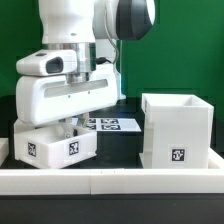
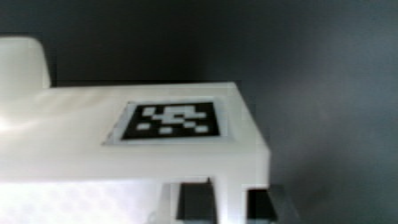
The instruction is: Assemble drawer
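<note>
A small white drawer tray sits at the exterior view's left, with a black-and-white tag on each of its two visible faces. My gripper reaches down onto it from above. In the wrist view the tray's tagged wall fills only the lower left of the frame, and my gripper has its two dark fingers close together with the tray's thin white wall between them. The tall hollow box stands upright at the exterior view's right, tag on its front. A second tray is not clearly in view.
The low white border rail runs along the front. The marker board lies flat between the tray and the tall box. A further white shape shows beyond the tray in the wrist view. A green wall is behind.
</note>
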Action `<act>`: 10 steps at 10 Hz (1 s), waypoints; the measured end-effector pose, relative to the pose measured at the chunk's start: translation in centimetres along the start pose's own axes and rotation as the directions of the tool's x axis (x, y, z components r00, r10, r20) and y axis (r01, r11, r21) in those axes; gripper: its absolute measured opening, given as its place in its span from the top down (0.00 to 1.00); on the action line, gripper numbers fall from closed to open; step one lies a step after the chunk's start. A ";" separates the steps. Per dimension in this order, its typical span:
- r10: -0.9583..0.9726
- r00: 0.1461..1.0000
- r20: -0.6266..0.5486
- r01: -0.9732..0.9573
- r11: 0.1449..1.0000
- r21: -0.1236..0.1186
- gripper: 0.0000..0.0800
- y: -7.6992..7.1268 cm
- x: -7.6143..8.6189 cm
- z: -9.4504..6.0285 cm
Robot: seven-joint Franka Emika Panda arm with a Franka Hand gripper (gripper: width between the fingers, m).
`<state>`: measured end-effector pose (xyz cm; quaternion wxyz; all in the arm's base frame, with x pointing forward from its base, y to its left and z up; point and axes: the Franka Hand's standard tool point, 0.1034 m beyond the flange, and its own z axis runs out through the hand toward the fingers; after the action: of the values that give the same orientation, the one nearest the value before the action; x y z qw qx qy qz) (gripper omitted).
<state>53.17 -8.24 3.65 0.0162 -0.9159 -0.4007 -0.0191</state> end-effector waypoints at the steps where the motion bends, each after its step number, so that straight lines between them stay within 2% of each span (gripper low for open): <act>1: -0.067 0.998 0.007 0.067 0.998 -0.003 0.94 0.1 -0.1 0.0; 2: -0.173 0.985 0.018 0.173 0.985 -0.007 0.94 0.1 -0.3 0.1; 4: -0.372 0.927 0.048 0.373 0.928 0.000 0.94 -0.4 0.1 0.2; 7: -0.509 0.859 0.061 0.509 0.861 0.011 0.94 -0.8 0.3 0.4; 10: -0.519 0.853 0.061 0.518 0.855 0.021 0.94 -1.2 0.2 0.8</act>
<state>52.45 -7.19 2.93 -0.0009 -0.7742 -0.6329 0.0075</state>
